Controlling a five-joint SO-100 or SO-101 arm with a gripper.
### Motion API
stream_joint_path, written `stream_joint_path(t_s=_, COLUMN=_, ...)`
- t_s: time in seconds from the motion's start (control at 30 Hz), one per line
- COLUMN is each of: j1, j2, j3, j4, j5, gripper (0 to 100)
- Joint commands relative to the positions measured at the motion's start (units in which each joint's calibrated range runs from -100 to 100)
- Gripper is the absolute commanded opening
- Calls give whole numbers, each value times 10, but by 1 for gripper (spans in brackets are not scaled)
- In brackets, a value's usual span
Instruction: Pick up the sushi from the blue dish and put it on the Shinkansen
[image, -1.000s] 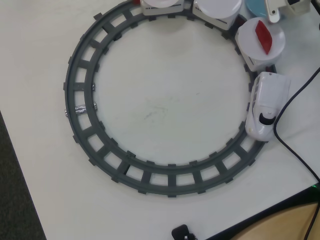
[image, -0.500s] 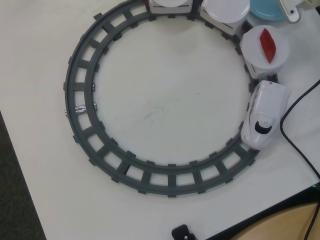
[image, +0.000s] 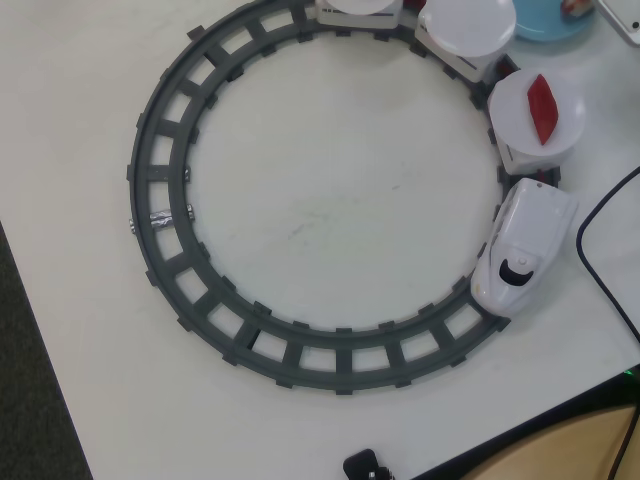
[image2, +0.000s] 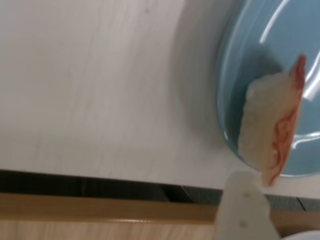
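Sushi on the blue dish, train parked on the ring

Sushi (image2: 272, 127), a pale rice-white toy piece with an orange-pink striped edge, lies in the round light-blue dish (image2: 240, 60) in the wrist view, near the rim closest to the table's (image2: 100, 90) edge. One whitish, blurred finger (image2: 245, 210) rises from the bottom of that view, its tip just beside the sushi; only this one shows, so I cannot tell how far the jaws are open or whether they hold anything.

Overhead, the dish (image: 535, 25) is cut off at the top edge. The white toy Shinkansen (image: 522, 245) stands on the grey ring track (image: 170, 200) at the right, its carriages curving toward the dish. The nearest round white plate (image: 520, 105) carries a red pointed piece (image: 542, 108); the next plate (image: 465, 25) looks bare, and the third is mostly out of frame. A black cable (image: 590, 235) runs beside the train's nose.
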Motion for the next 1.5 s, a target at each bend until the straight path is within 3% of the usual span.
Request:
stream_joint_path(t_s=0.0, j1=-1, j2=19, j3=-35, j4=-32, j5=5, gripper=26)
stream_joint_path(t_s=0.73, j1=0, j2=108, j3=-39, j4=-58, j5=21, gripper=25)
stream_joint_path(t_s=0.83, j1=0, j2=108, j3=-39, j4=-58, j5=22, gripper=20)
stream_joint_path(t_s=1.03, j1=2, j2=108, j3=-39, j4=-58, j5=20, gripper=1)
stream_joint_path(t_s=1.47, j1=5, j2=103, j3=-38, j4=-70, j5=15, gripper=2)
